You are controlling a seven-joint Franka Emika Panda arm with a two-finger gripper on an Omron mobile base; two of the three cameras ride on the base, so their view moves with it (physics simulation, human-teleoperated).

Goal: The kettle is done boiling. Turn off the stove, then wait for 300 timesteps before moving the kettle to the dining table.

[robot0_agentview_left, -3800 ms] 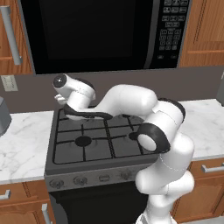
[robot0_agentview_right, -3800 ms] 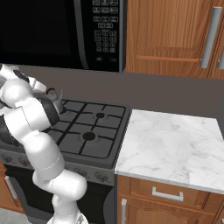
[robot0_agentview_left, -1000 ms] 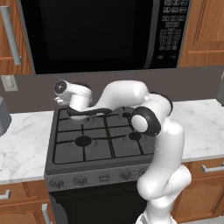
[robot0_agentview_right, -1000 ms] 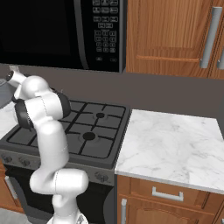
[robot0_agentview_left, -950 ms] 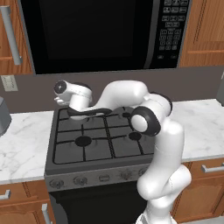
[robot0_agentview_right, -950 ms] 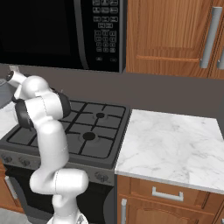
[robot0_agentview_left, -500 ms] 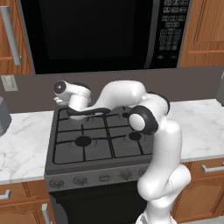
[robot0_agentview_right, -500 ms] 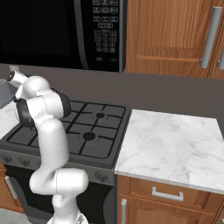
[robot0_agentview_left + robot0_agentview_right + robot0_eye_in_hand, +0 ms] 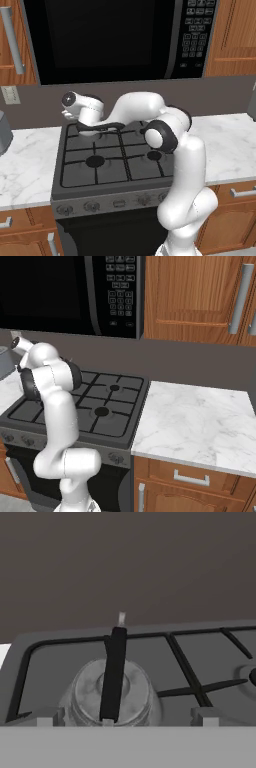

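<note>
The small dark-grey kettle stands on the stove's back left burner. Its black loop handle runs away from the hand camera and its thin spout points at the back wall. My gripper is open and low over the kettle, with one fingertip on each side of the body and not touching it. In the left base view my white hand covers most of the kettle. The stove's front knobs line its front panel. The dining table is out of view.
A black microwave hangs above the stove. Marble counters flank the range, and a silver toaster stands at the far left. Wooden cabinets fill the upper right. The dark back wall is close behind the kettle.
Since the oldest frames my hand has sunk a little onto the back left burner and my elbow has swung left. Over the last second only my elbow visibly moves, slightly left.
</note>
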